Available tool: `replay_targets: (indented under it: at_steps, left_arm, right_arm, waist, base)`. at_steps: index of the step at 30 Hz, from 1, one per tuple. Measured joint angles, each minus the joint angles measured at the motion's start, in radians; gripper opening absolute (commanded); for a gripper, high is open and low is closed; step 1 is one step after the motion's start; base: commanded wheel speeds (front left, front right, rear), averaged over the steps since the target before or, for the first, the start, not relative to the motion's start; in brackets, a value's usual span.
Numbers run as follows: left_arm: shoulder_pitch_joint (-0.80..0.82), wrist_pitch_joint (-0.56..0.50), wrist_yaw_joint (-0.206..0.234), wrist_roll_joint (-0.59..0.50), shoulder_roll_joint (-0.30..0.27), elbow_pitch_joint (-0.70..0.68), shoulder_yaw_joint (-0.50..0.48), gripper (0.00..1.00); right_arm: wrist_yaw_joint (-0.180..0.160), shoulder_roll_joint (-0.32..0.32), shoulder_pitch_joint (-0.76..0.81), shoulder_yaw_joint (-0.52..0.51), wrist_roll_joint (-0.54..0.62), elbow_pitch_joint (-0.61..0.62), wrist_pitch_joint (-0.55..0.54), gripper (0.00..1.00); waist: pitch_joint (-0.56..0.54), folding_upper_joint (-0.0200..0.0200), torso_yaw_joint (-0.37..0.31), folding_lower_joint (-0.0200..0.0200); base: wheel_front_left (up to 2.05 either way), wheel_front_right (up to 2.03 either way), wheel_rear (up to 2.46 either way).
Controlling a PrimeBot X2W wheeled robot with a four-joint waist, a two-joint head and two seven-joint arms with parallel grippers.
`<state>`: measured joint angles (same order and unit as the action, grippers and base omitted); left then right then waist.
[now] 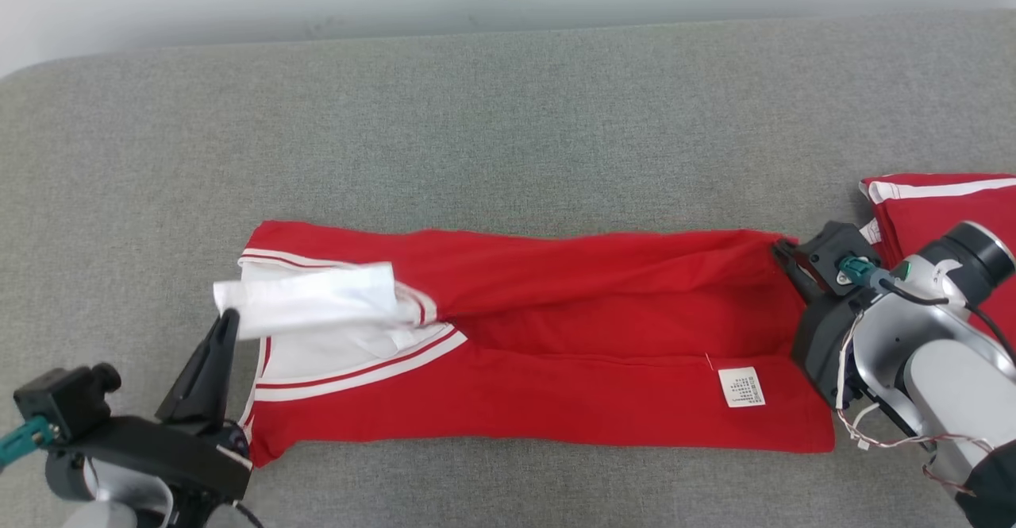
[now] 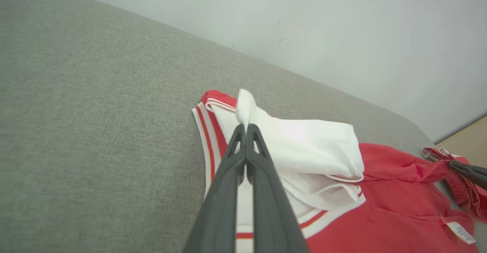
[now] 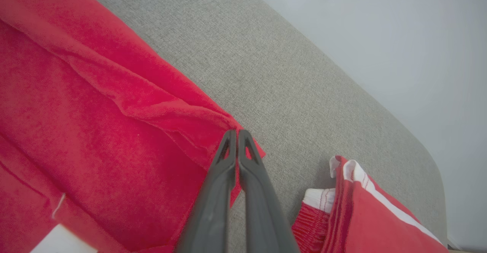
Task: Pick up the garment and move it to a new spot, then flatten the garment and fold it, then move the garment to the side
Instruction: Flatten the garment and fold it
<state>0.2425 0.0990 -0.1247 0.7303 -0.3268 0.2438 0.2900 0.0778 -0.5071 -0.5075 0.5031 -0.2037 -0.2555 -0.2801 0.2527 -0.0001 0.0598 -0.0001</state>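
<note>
Red shirt (image 1: 556,337) stretched across mid-frame
left gripper (image 1: 226,321) pinching the white sleeve (image 1: 317,298), lower left; right gripper (image 1: 782,248) pinching its hem (image 1: 763,239), far right

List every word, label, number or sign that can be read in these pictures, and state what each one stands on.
White care tag sewn on the red garment, near its right end in the head view: rows of tiny dark print, too small to read.
Same tag in the left wrist view: blurred marks, not readable.
No other lettering, brand, number or sign can be read anywhere.

garment (image 1: 556,337) lies across the cushion (image 1: 508,115) (second garment (image 1: 944,202) to its right).
</note>
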Motion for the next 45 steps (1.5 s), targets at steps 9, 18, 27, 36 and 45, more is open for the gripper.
replay_targets:
  at_steps: [9, 18, 27, 36, 45]
  left_arm:
    - [-0.037, -0.011, 0.0, 0.034, 0.009, -0.008, 0.015, 0.0]
    - [-0.092, -0.02, 0.0, 0.062, 0.011, -0.004, 0.009, 0.0]
    - [-0.119, -0.037, 0.0, 0.071, 0.021, 0.006, 0.021, 0.0]
    - [-0.116, -0.039, 0.001, 0.072, 0.021, 0.027, 0.019, 0.0]
    - [-0.12, -0.055, 0.001, 0.082, 0.019, 0.045, 0.029, 0.0]
  right_arm:
    - [-0.007, -0.002, 0.047, 0.002, -0.008, 0.003, -0.007, 0.0]
    - [-0.017, -0.004, 0.079, -0.006, -0.024, 0.006, -0.015, 0.0]
    - [-0.026, -0.013, 0.114, -0.012, -0.033, 0.025, -0.028, 0.0]
    - [-0.031, -0.012, 0.115, -0.011, -0.034, 0.034, -0.038, 0.96]
    - [-0.053, -0.013, 0.137, -0.032, -0.059, 0.05, -0.051, 1.0]
  waist:
    - [-0.01, 0.0001, 0.001, 0.0001]
    - [-0.027, 0.0, 0.002, 0.0]
    - [-0.037, 0.0001, 0.004, 0.0]
    - [-0.044, 0.0001, 0.003, 0.0001]
    - [-0.051, 0.0001, 0.003, 0.0001]
  base:
    - [0.0, 0.0, 0.0]
    - [0.0, 0.0, 0.0]
    - [0.0, 0.0, 0.0]
    - [0.0, 0.0, 0.0]
    - [0.0, 0.0, 0.0]
